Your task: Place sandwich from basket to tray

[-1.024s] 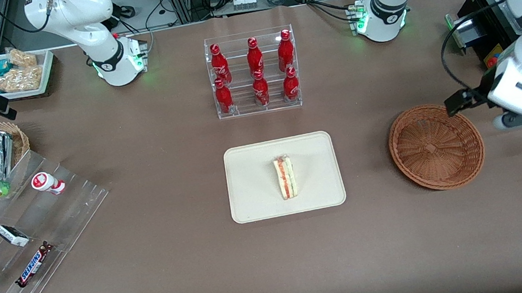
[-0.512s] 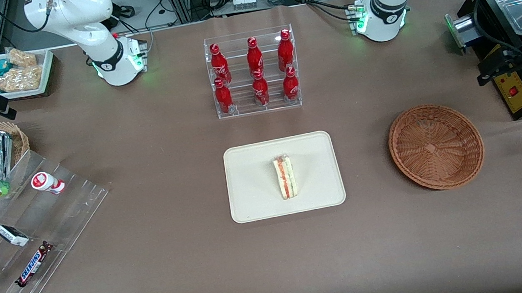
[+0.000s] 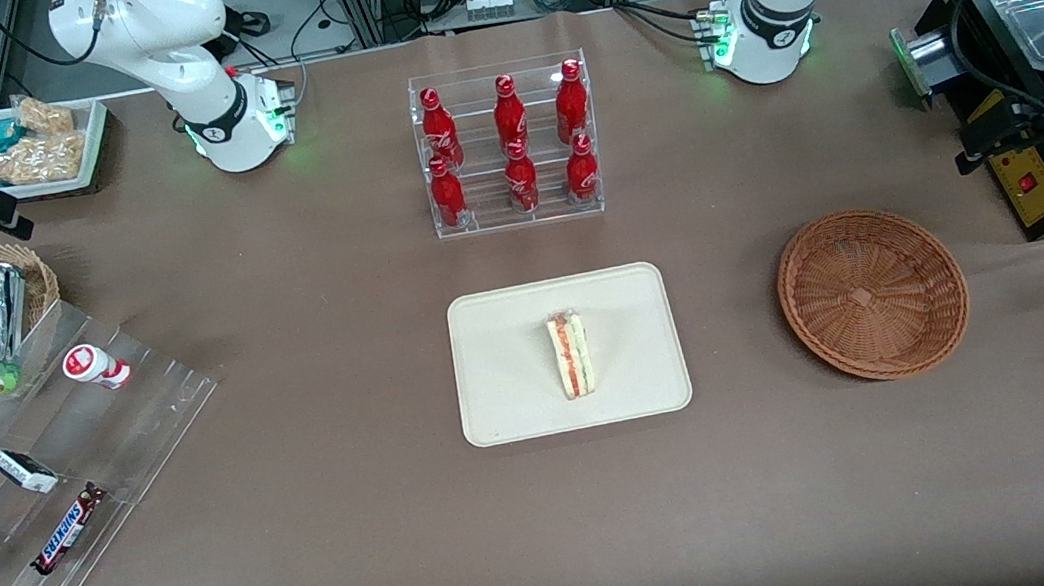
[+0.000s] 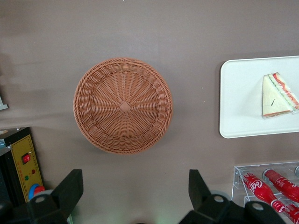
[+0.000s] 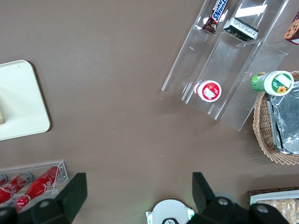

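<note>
Although the task names a transfer out of the basket, the sandwich already lies on the tray, at about the tray's middle in the front view, resting on its side with the red-orange and green filling edge showing. The basket holds nothing and sits on the brown surface at about three o'clock from the tray, well apart from it. The gripper is raised high toward the working arm's end of the surface, looking down on the basket; its two dark fingers stand wide apart with nothing between them.

I judge the placing done, so what remains is only a clean retreat. To do that well, the arm should stay high and keep well away from the basket rim and from the black control box with its red button that sits close by at the surface's edge. The fingers should stay spread and nothing should pass low over the tray, since the clear-wrapped sandwich looks light and would probably slide or tip at a slight touch. The bottle rack at twelve o'clock of the tray needs no attention.
</note>
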Robot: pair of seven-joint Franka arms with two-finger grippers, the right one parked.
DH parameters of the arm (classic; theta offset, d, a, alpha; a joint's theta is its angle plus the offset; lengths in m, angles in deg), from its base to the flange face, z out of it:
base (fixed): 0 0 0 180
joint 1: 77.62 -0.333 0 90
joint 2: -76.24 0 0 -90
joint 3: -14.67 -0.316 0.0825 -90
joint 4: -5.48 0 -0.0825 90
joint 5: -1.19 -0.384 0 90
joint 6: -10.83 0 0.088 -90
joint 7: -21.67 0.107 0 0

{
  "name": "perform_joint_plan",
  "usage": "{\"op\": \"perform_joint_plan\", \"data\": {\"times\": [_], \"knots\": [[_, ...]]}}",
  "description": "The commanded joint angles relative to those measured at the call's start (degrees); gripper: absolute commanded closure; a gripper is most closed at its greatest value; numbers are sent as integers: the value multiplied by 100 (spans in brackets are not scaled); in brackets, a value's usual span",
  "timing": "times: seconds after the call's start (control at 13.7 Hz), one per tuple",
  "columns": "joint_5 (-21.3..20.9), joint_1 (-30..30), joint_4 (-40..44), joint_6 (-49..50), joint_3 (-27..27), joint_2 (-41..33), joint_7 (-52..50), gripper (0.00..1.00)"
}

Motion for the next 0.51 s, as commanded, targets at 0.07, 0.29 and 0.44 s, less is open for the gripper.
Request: {"op": "perform_joint_plan", "data": {"times": [0.07, 0.29, 0.44], "knots": [[-91, -18, 52, 140, -17, -24, 58, 0], [-92, -9, 52, 131, -8, -6, 58, 0], [-83, 9, 52, 131, 1, -6, 49, 0]]}}
